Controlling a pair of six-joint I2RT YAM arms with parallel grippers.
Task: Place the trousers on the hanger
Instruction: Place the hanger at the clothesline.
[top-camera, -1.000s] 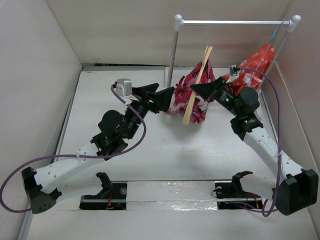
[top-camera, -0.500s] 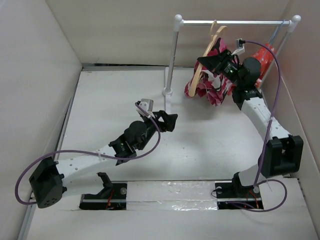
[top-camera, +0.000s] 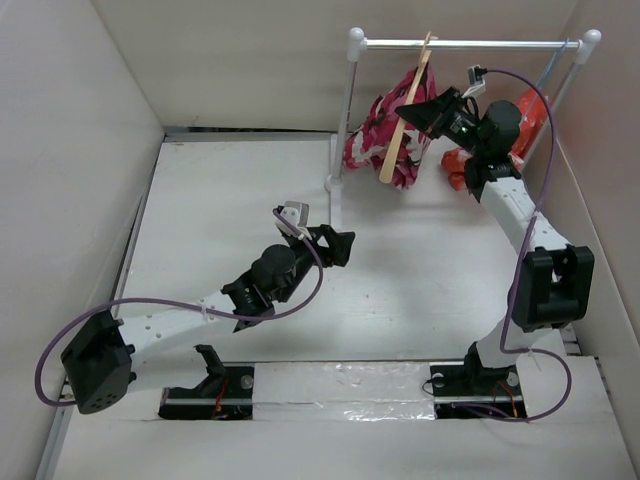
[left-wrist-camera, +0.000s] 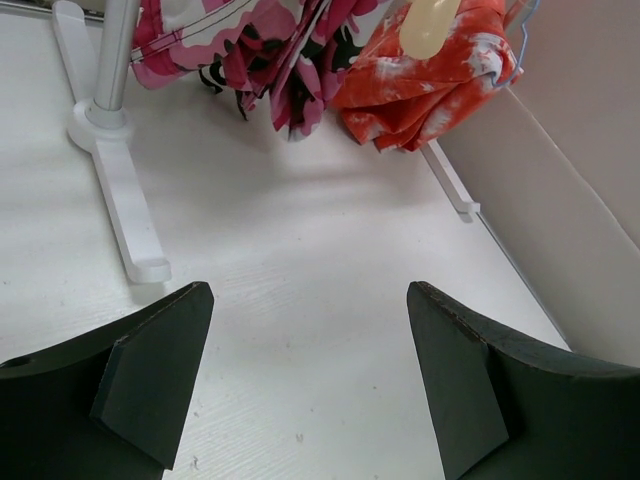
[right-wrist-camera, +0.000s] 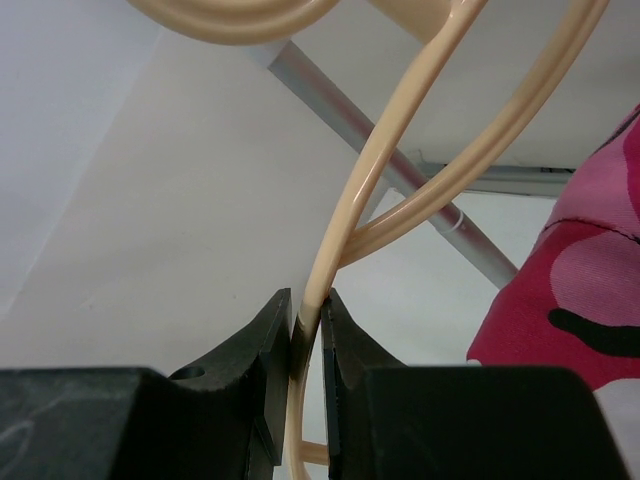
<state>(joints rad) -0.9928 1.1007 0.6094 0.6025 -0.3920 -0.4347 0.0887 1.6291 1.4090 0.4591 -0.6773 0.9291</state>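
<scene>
On my feed the white clothes rack (top-camera: 460, 44) stands at about 1 o'clock on the tabletop (top-camera: 200, 200), and its left post (top-camera: 346, 110) is planted on a long flat foot (left-wrist-camera: 125, 215). An orange-red floral cloth (top-camera: 528, 112) hangs at the rail's right end, around 2 o'clock. It's bunched low, close to the side wall (left-wrist-camera: 590, 170).

1 high view over the whole table (top-camera: 400, 290), 2 close wrist views, trousers (top-camera: 375, 140) common to all 3.

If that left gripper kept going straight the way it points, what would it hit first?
Probably nothing close: bare table lies ahead of the open left gripper. Farther on hang the trousers and the orange cloth; which comes first is unclear.
</scene>
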